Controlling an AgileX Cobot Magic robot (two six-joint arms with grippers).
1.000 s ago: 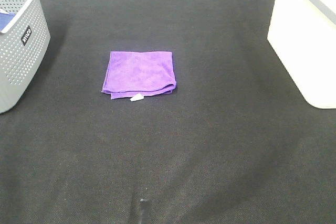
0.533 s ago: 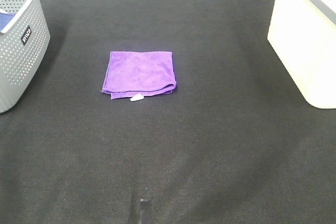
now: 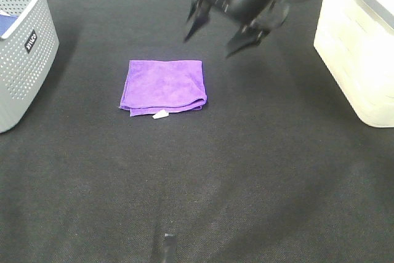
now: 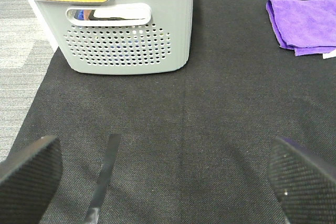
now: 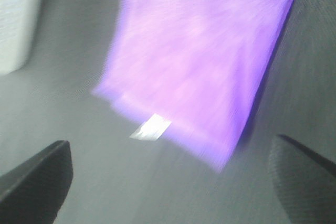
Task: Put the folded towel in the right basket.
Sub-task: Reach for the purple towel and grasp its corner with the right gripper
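Note:
A folded purple towel with a small white tag lies flat on the dark mat, left of centre. It shows blurred in the right wrist view and at the far edge of the left wrist view. My right gripper is open and empty, hanging in the air just behind and to the right of the towel. The right basket is white and stands at the right edge. My left gripper is open and empty, high over the mat near the grey basket; it does not show in the exterior view.
A grey perforated basket with a yellow rim part and blue cloth inside stands at the left edge; it also shows in the left wrist view. The dark mat covers the table. A thin dark stub sits at the front edge.
My right arm has swung into view from the back right and now hangs open near the towel's far right corner. The towel and both baskets have not moved.

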